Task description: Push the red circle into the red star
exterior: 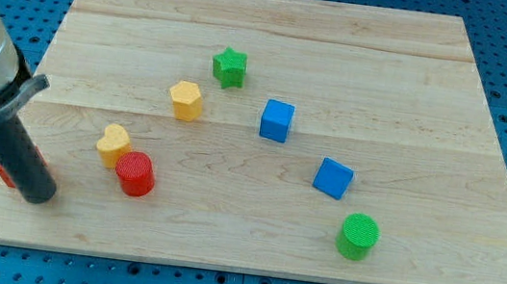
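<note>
My tip [38, 195] rests near the tabletop's [419, 56] left edge, close to the bottom-left corner, hiding most of a red block [5, 176] whose shape I cannot tell. The rod has no hand to open or close. The ribbed red circle [136, 174] stands right of my tip, touching the yellow heart [113, 144], with bare wood toward the bottom edge.

arm: enters from the view's upper left, slanting down and right
my tip [39, 196]: low at the view's left

Wooden board [417, 75] carries: red cylinder [136, 173], yellow heart [114, 144], yellow hexagon [186, 100], green star [230, 66], two blue cubes [276, 121], green cylinder [358, 236], possibly red star [5, 175].
</note>
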Controlling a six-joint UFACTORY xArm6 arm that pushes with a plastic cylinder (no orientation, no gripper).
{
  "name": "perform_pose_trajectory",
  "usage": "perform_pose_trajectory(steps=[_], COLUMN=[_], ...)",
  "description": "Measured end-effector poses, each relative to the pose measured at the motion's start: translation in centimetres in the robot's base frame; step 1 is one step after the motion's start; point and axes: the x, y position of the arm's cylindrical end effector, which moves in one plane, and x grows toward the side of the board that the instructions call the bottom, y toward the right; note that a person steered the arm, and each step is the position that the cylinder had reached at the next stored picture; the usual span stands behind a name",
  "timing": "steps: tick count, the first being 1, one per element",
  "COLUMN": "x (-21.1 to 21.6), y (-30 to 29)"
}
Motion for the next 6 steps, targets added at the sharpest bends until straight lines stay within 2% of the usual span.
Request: perform_pose_trajectory(steps=[1, 2, 3, 4, 6], x=[0.3, -1.1, -3.1, -4.4, -3.2], y=[7.9, 14.7, 15.3, 9.5, 4.3])
